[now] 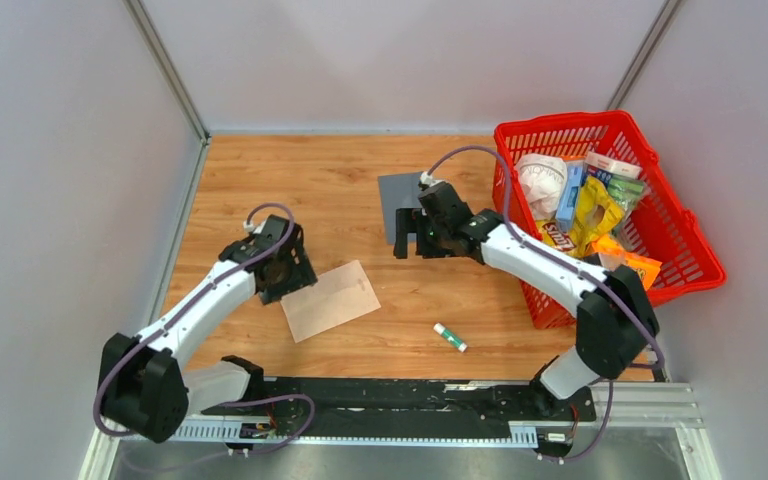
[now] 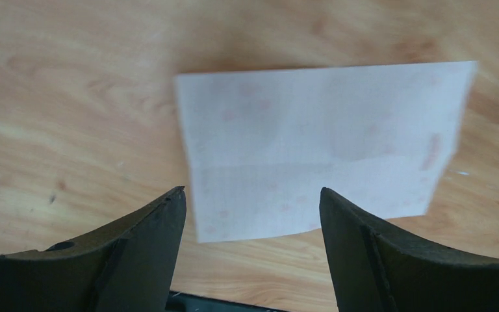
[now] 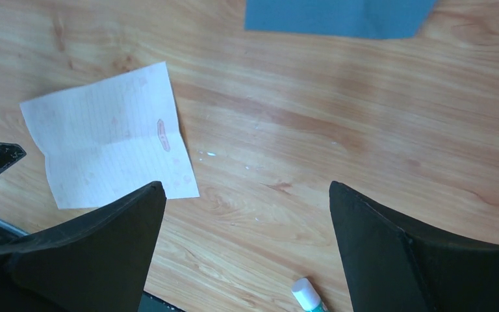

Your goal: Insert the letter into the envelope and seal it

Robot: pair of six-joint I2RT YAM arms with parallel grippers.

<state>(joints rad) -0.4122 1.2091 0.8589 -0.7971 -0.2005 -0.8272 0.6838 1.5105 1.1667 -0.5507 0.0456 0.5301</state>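
The top camera looks steeply down from above and behind the arm bases and takes in the whole table [image 1: 260, 170]. Each wrist camera looks out close over the wood. The left claw [image 2: 251, 195] frames the letter [image 2: 318, 136] just ahead. The right claw [image 3: 247, 188] sees that same letter ahead-left and the envelope [image 3: 338, 16] farther ahead.

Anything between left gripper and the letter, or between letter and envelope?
Nothing visible. Left gripper hangs open at the letter; only bare table lies between it and the envelope. Glue stick lies off that line.
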